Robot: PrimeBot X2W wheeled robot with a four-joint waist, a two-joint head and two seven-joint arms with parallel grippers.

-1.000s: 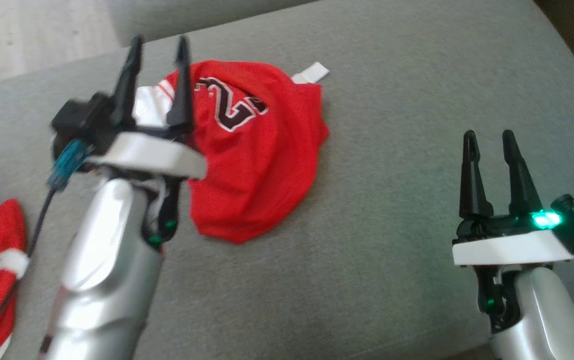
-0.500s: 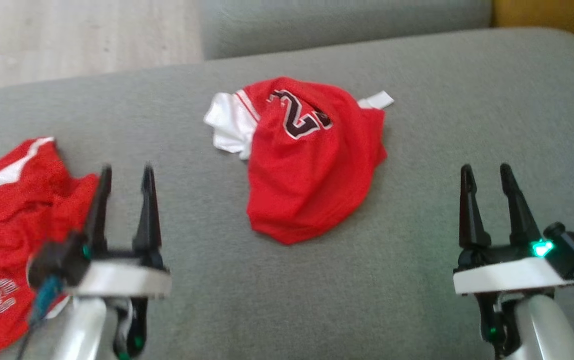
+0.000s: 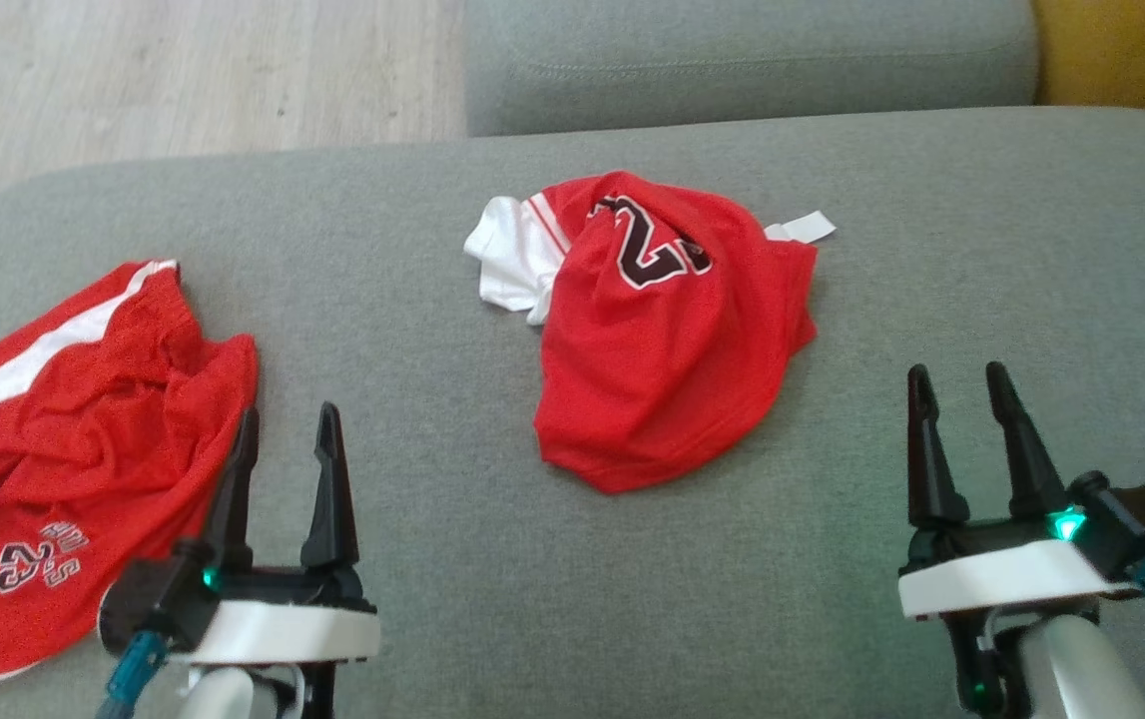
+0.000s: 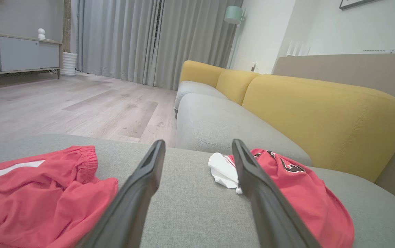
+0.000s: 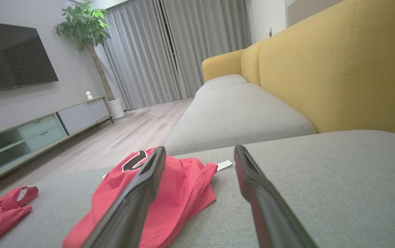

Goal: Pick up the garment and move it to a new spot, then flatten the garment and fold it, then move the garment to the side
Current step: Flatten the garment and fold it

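Observation:
The garment (image 3: 672,340), a red jersey with a dark number and a white part at its far left, lies crumpled in the middle of the grey sofa cushion (image 3: 931,250). It also shows in the left wrist view (image 4: 304,193) and the right wrist view (image 5: 187,189). My left gripper (image 3: 287,414) stands open at the lower left, well short of the garment, with nothing between its fingers (image 4: 142,186). My right gripper (image 3: 958,371) is open too, to the right of and nearer than the garment, and empty (image 5: 200,148).
Red shorts (image 3: 83,419) with a white stripe lie rumpled at the cushion's left end, just left of my left gripper. A second grey cushion (image 3: 752,60) lies beyond. The yellow backrest (image 4: 321,117) runs along the right. Wood floor (image 3: 183,80) lies past the left edge.
My left gripper has drawn back from over the garment to the lower left, still open. The head view has shifted, bringing more of the shorts into sight. The right gripper has moved a little.

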